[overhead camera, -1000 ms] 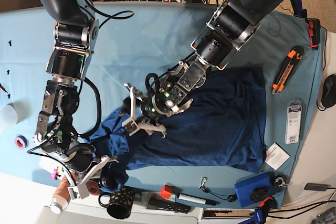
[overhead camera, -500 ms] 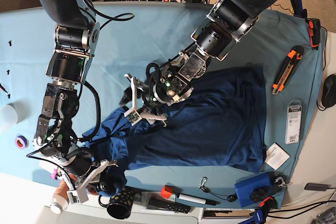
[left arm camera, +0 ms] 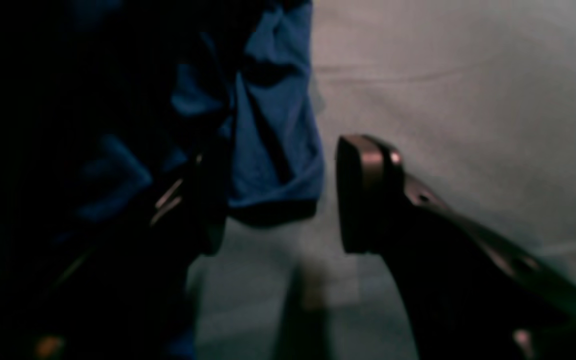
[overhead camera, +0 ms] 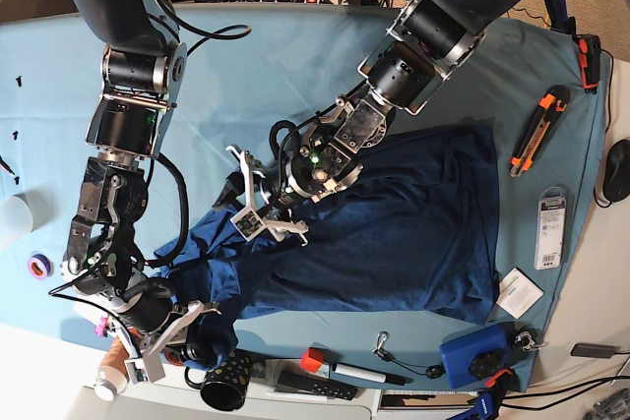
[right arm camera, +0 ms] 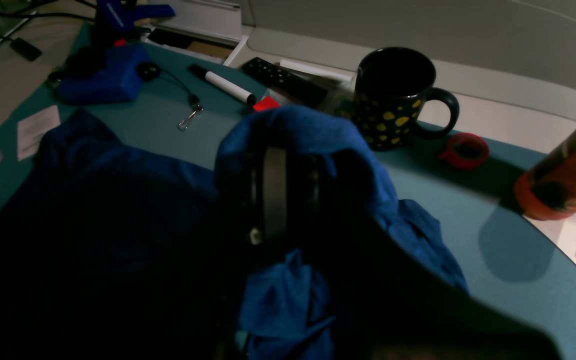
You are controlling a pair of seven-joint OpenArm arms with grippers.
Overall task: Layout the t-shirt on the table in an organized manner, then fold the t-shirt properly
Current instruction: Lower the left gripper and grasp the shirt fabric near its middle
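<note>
Item: t-shirt, spread on the table, long axis running left-right in the base view; right gripper clamped on its bunched near corner, left gripper jaws apart just beside its far edge, nearer arm.

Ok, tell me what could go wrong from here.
The right gripper is shut on the t-shirt beside the spotted mug at the table edge; pulling that way may knock it. The left gripper hangs open at the bunched sleeve and may close on stacked layers.
</note>
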